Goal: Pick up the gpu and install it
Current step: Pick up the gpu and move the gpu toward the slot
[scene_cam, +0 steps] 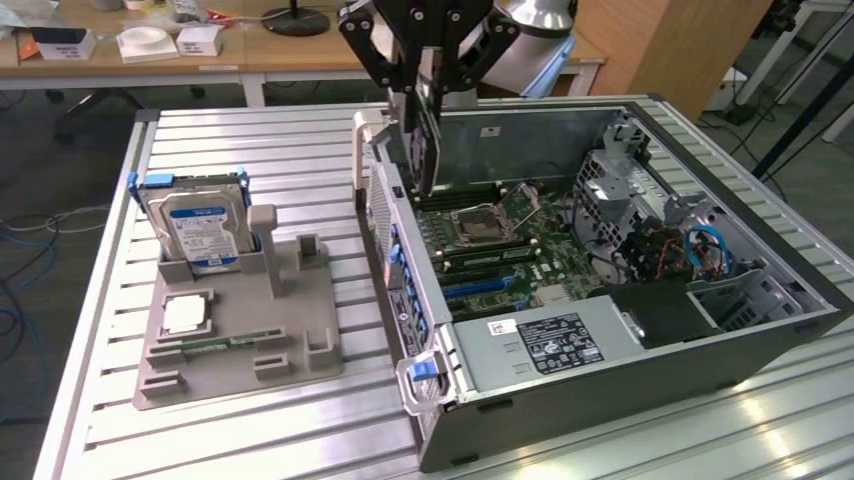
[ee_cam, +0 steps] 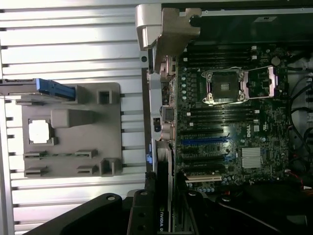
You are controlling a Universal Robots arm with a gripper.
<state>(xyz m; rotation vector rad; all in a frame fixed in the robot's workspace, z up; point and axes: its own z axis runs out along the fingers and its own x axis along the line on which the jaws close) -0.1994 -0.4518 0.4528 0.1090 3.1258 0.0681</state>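
Overhead, tool (scene_cam: pixel 430 85) clamped on upright gpu (scene_cam: pixel 429 150) — wrist view edge-on beside motherboard (ee_cam: pixel 230 127), exterior view above case (scene_cam: pixel 641 400).

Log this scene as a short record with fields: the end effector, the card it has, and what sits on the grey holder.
end effector: black end effector, shut on the card
held item: thin flat dark gpu card with silver bracket, upright on edge
card position: above open black computer case, near its rear wall, not seated on green motherboard
grey plastic holder: silver hard drive with blue label standing; square silver processor chip lying flat
surface: ribbed metal table
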